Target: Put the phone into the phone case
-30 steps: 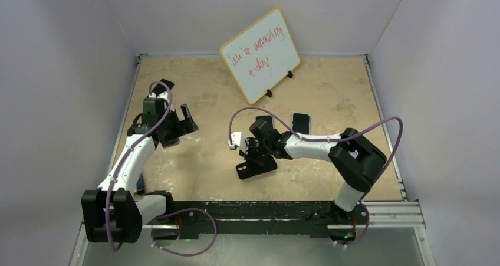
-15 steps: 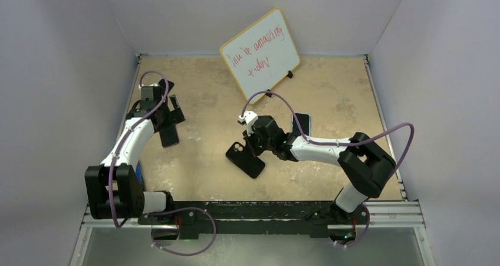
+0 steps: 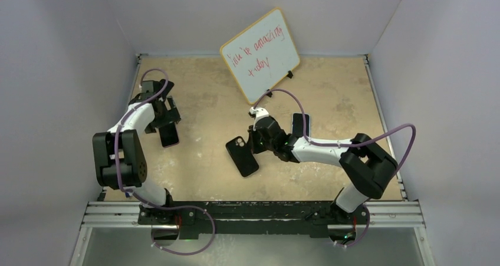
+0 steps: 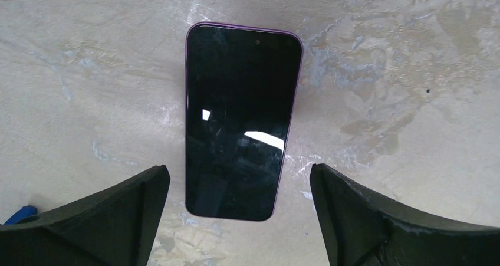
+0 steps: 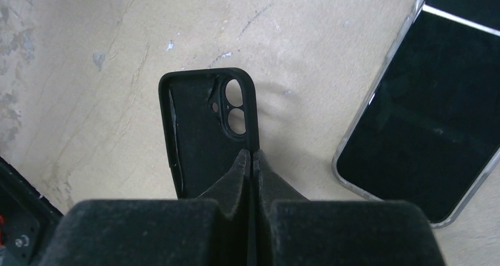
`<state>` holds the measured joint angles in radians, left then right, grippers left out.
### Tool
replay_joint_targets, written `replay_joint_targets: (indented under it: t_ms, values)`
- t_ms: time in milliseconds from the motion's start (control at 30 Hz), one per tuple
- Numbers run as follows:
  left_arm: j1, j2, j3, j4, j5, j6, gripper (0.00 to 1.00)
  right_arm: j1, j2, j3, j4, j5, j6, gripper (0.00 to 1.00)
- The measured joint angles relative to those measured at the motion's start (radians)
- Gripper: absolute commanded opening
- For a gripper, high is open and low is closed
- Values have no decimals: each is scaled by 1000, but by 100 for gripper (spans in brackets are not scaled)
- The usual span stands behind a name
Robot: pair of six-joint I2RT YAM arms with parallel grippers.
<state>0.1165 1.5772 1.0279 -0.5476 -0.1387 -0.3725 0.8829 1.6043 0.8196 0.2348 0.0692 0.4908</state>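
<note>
The purple-rimmed slab phone with the black glass screen (image 4: 242, 112) lies flat, screen up, close to the left edge of the beige mottled surface (image 3: 206, 101). The left claw (image 4: 237, 174) hangs right over its far end, spread wide with nothing in it. The phone is probably rigid and fairly hefty with slick glass, so the long side rims look like the spot to pinch, not the faces. Lying flush like that, it may need tipping up first.

The black soft-looking phone case (image 5: 194, 118) is around the middle of the surface, and the right claw (image 5: 252, 157) looks pinched tight on its thin side wall. It's likely light and bendy, so it could flex. A silver-rimmed second phone (image 5: 430, 112) lies just beside it. There's bare surface between the two arms, a whiteboard with red writing (image 3: 260, 53) at the far edge, and plain walls on three sides.
</note>
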Motion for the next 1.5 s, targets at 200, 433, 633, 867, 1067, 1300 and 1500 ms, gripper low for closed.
replay_joint_targets:
  t_ms: [200,433,633,867,1067,1300,1500]
  values:
    - [0,90,43,-1,1,8,93,0,0,-19,3,0,87,23]
    - [0,161,73,-1,-7,21,92,0,-32,-35,1,16,103,45]
    - [1,207,82,-2,-14,26,90,0,-113,-44,3,16,103,52]
    - [1,224,100,6,-8,42,75,0,-158,-71,24,14,104,53]
    - [1,225,100,11,35,56,54,0,-167,-91,43,14,111,54]
    - [8,191,65,35,134,66,50,0,-167,-91,63,-9,138,53]
    - [8,108,-40,104,306,29,45,3,-148,-88,73,-38,180,52]
